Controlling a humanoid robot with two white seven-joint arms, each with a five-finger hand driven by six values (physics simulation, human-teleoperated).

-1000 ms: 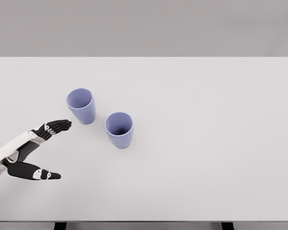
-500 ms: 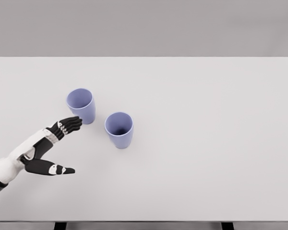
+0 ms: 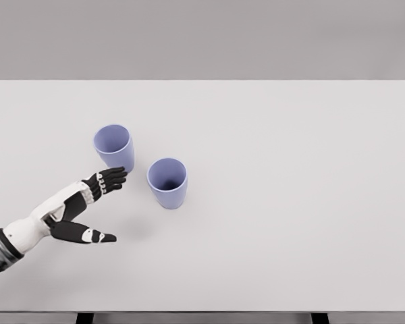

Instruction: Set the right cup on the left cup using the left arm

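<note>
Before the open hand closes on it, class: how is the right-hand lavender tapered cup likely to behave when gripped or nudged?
The right-hand lavender tapered cup looks like stiff, thin plastic and empty, so probably light. It stands upright on a base narrower than its rim, so a high sideways nudge from the left hand may tip it. Its smooth wall might slip.

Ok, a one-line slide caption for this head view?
Open left hand reaches toward the right cup, beside the left cup on the white table.

A white table (image 3: pixel 290 202) fills most of the frame; a plain grey backdrop (image 3: pixel 202 37) spans the top.
</note>
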